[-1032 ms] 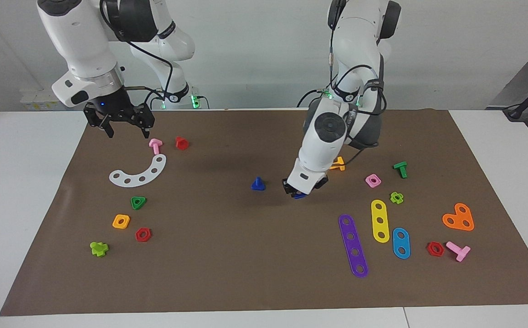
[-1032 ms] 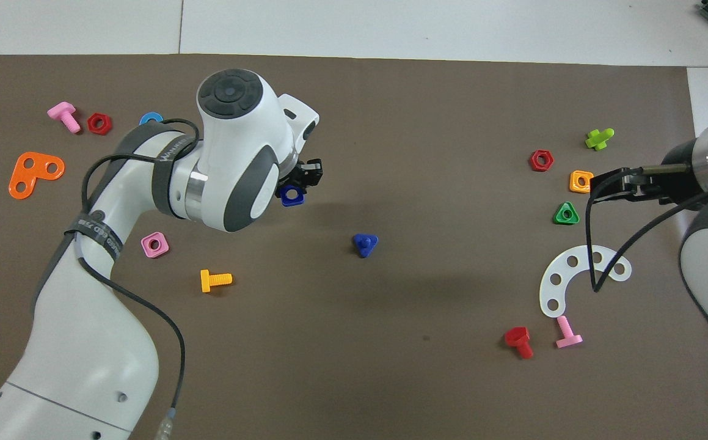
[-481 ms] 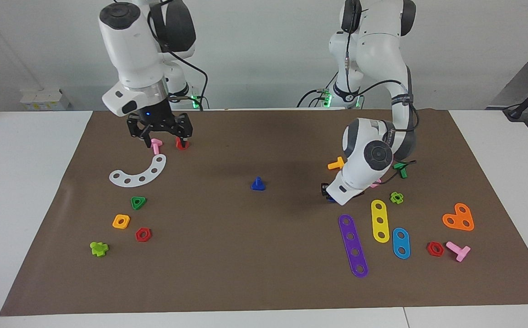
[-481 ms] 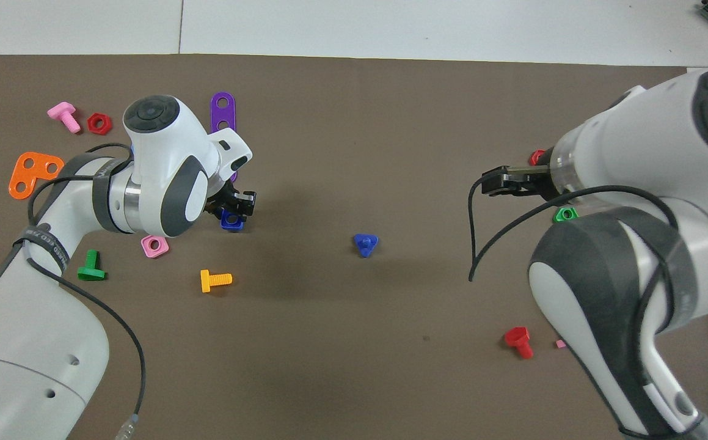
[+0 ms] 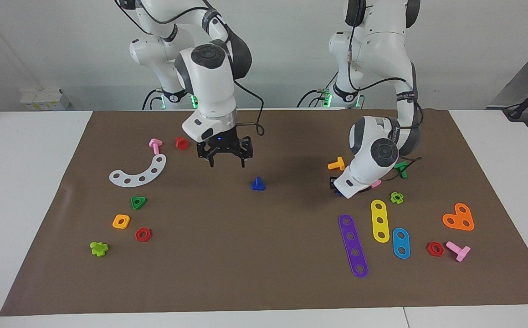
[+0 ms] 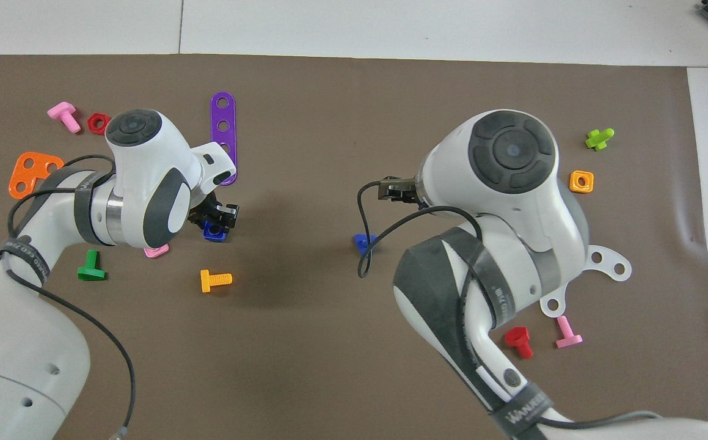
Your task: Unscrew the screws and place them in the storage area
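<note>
Jaws of the right gripper (image 5: 227, 164) stand apart, pointing down over bare mat, with nothing between them. The blue bolt (image 5: 258, 183) sits at about four o'clock from them in the facing view, near but not under them. It rests on its flat triangular head in the middle of the brown mat (image 5: 264, 282), stem up and free of its nut.

Jaws of the left gripper (image 5: 336, 189) look clamped on the blue square nut (image 6: 213, 231), low over the mat toward the left arm's end of the desk.

To do the pick well, the right gripper should first come squarely over the stem. It should then drop straight down and close on the stem itself rather than the wide head, which could tip or skid. The bolt is light, so a gentle squeeze should do.

The storage area lies at about nine o'clock from the bolt in the facing view, around the white curved strip (image 5: 138, 173) and the green triangular nut (image 5: 138, 202). A bare patch there would avoid knocking those pieces.
</note>
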`<state>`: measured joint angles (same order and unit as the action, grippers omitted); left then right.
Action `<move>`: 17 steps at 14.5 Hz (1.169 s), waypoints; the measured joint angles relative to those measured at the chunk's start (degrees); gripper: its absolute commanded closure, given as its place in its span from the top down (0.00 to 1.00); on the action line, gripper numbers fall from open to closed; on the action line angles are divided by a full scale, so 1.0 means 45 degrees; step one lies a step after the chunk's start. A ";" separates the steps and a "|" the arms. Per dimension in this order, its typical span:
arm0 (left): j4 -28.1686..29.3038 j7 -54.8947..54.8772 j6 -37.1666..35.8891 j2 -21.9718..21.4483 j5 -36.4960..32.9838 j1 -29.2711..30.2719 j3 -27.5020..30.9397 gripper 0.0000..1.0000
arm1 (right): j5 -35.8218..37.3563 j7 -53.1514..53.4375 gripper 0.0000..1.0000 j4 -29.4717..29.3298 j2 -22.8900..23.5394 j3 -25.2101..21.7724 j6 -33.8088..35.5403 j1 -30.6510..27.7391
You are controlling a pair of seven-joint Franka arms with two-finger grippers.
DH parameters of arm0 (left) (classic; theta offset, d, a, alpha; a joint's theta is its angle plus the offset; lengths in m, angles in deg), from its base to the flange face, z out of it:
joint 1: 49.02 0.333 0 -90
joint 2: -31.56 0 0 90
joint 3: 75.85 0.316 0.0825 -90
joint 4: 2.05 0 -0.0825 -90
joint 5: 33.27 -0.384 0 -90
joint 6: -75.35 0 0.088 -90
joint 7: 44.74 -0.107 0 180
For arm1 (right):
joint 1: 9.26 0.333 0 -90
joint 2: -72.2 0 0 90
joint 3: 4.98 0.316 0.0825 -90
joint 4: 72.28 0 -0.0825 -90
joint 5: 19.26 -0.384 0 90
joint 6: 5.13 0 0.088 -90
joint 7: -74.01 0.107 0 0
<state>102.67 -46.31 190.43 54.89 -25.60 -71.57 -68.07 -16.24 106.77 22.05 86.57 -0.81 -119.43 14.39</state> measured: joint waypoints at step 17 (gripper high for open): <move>-0.1758 -0.0416 -0.4206 -0.2914 -0.1577 0.2822 0.0250 1.00 | 0.0428 0.1608 0.81 0.1111 0.2263 -0.0005 -0.2778 0.1453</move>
<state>94.76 -48.18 171.51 41.77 -32.70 -58.87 -66.94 -14.32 114.01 27.05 96.75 -0.83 -131.94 20.93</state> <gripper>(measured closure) 0.000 0.159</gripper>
